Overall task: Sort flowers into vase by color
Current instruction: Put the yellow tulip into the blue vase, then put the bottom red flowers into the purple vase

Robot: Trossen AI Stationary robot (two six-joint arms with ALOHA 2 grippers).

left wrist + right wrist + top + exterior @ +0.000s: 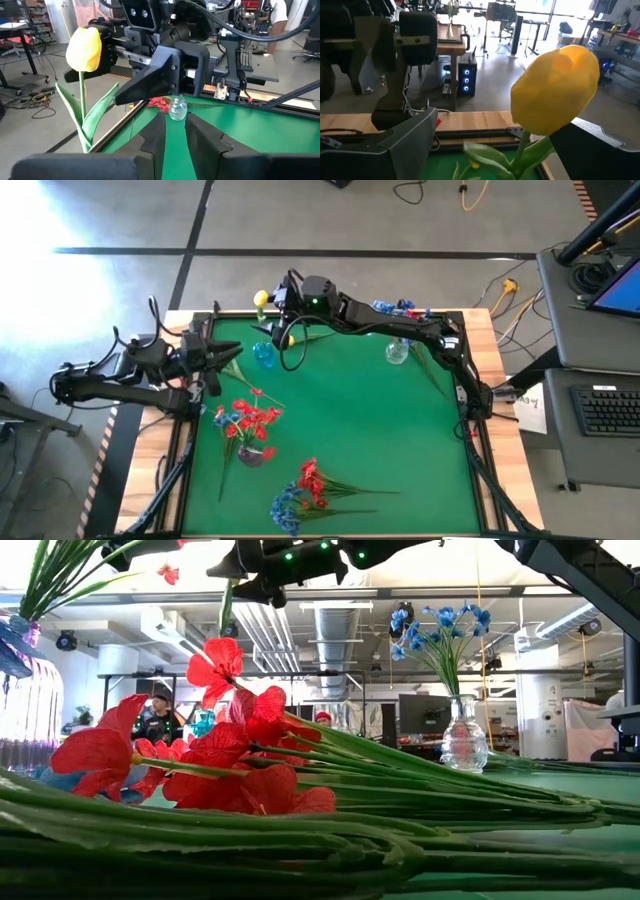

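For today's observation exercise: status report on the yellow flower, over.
Right claw open, yellow tulip upright between its fingers. Left claw slightly parted, empty. Nothing seen in the way.

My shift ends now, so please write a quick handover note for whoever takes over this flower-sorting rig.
Left gripper: fingers slightly apart, empty, at the table's left side.
Right gripper: open, around the upright yellow tulip near the blue vase.
Done: red flowers stand in the purple vase; blue flowers stand in the clear vase.
Left: loose red stems and loose blue stems lie on the green mat.
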